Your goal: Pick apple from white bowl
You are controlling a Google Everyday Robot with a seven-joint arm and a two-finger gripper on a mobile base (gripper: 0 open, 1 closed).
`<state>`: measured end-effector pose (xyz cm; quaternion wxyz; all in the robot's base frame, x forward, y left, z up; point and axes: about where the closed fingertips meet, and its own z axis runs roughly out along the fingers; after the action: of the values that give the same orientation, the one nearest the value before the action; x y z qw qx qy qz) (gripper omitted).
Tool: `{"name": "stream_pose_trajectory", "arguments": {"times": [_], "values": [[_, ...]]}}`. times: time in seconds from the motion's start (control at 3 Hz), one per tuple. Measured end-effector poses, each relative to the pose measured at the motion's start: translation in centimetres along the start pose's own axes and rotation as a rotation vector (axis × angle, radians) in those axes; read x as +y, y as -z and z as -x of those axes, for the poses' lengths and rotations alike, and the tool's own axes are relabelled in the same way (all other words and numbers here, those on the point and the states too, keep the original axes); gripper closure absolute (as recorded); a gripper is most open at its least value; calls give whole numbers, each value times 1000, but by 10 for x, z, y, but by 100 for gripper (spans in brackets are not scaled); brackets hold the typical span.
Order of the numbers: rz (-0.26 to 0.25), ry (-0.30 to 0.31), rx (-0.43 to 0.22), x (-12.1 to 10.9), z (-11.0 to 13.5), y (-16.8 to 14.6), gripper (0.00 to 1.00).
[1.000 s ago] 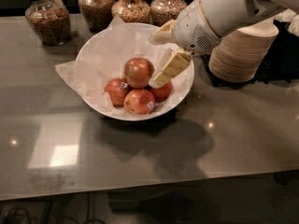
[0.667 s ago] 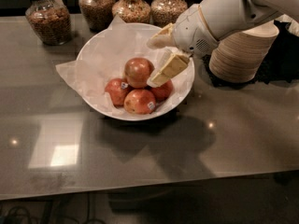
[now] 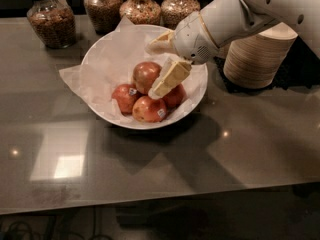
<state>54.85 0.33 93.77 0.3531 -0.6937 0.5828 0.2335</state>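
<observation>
Camera view, one tabletop scene.

Hidden or cut off:
- We record the white robot arm (image 3: 260,9) entering from the upper right, its upper part cut by the frame edge.
- It covers the left part of a stack of tan paper bowls (image 3: 260,56).
- Four glass jars stand along the back edge, their tops cropped: jar one (image 3: 51,19), jar two (image 3: 104,6), jar three (image 3: 141,8), jar four (image 3: 180,5). Each holds brown granular contents that we cannot identify.
- The space under the table is dark and we can make out only some cables at the lower left.

Containers and contents:
- The white bowl (image 3: 89,69) sits on the grey glossy table (image 3: 225,159) and is lined with crinkled white paper (image 3: 70,78) whose corners overhang the rim.
- The apple (image 3: 144,76), the largest, lies in the bowl's middle, resting on top of the others. Its right side is covered by the near finger (image 3: 171,76).
- Three smaller red apples lie below it: left one (image 3: 124,98) and front one (image 3: 147,109), each with a white sticker, and right one (image 3: 176,97), partly behind the finger.

Tool:
- The gripper (image 3: 152,70) is inside the bowl with its fingers spread wide, the far finger (image 3: 161,41) behind the apple and the near one in front. We cannot tell whether either touches the fruit.
</observation>
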Motion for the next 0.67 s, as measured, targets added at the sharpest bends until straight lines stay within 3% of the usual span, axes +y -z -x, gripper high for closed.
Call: {"name": "stream_pose_trajectory", "arguments": {"times": [0.67], "values": [[76,31,-34,2,1,-32,28]]}}
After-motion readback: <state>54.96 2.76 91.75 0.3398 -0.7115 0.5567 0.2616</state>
